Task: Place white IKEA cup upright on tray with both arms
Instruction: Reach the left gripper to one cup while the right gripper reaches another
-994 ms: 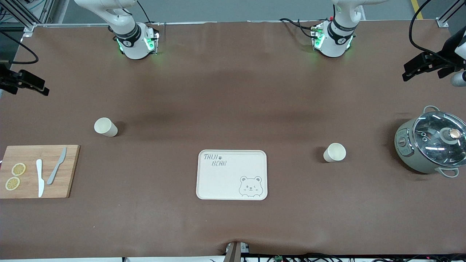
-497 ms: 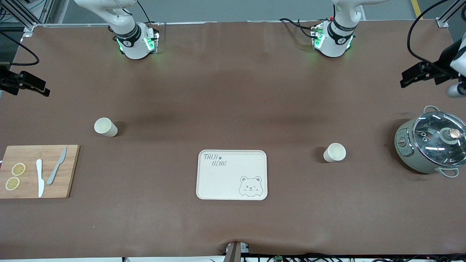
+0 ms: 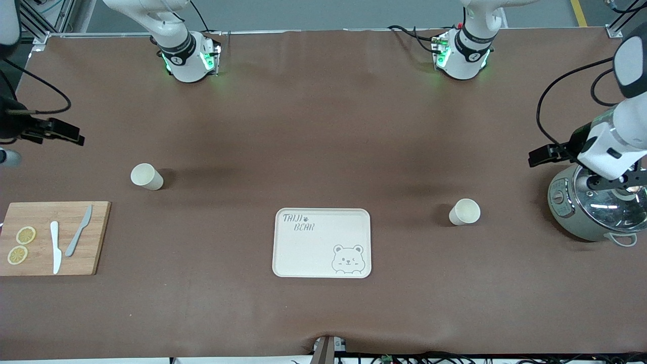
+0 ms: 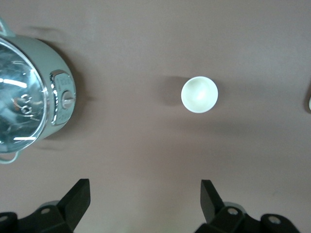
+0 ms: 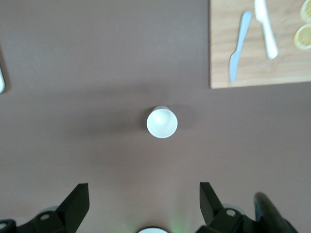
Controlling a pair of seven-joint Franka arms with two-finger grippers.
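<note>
Two white cups stood upright on the brown table, neither on the tray. The cream-white tray with its bear-face drawing lay between them, nearer the front camera than both and touching neither.

The left gripper hung in the air with its jaws spread wide and nothing between them, over the edge of the grey pot at the left arm's end of the table. The cup at the left arm's end stood well apart from this claw, toward the tray; in the left wrist view that cup showed its open mouth ahead of the parted fingers, with the glass-lidded pot beside it.

The right gripper was likewise released and empty, up over the right arm's end of the table. The cup at the right arm's end stood apart from it, toward the middle of the table; in the right wrist view that cup sat centred ahead of the open fingers. The wooden cutting board carrying two knives and lemon slices lay near that cup, nearer the front camera.
</note>
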